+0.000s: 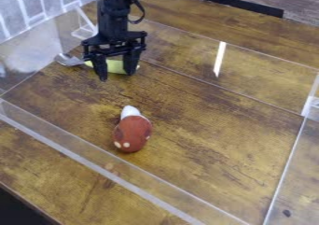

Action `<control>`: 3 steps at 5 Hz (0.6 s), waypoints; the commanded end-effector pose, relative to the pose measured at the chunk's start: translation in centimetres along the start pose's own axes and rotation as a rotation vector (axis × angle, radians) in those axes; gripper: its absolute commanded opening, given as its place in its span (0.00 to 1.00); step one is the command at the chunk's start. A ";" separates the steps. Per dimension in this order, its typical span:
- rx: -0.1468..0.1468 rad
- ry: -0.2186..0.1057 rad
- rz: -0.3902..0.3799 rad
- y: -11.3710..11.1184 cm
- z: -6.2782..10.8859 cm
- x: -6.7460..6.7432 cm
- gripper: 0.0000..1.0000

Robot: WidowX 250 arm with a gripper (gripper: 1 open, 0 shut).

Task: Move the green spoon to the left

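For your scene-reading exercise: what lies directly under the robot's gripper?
Between the spread jaws of the gripper a patch of the yellow-green spoon shows on the wooden table. Its metal bowl sticks out beside the gripper.
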State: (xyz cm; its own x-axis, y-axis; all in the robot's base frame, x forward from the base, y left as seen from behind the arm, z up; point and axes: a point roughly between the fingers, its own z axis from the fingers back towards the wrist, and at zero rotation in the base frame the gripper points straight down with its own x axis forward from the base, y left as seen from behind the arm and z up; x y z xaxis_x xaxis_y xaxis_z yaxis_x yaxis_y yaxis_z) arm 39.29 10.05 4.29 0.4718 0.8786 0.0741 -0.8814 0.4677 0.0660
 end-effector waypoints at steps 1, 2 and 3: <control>-0.045 -0.034 0.022 0.0 1.7 1.2 0.00; -0.038 -0.021 0.012 0.0 1.7 1.3 1.00; -0.028 -0.009 0.001 0.2 1.8 1.3 1.00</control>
State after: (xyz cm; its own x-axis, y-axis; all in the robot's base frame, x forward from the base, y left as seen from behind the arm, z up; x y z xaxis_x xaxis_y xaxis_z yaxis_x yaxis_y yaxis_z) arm 39.33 10.32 4.25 0.4881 0.8716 0.0459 -0.8715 0.4838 0.0804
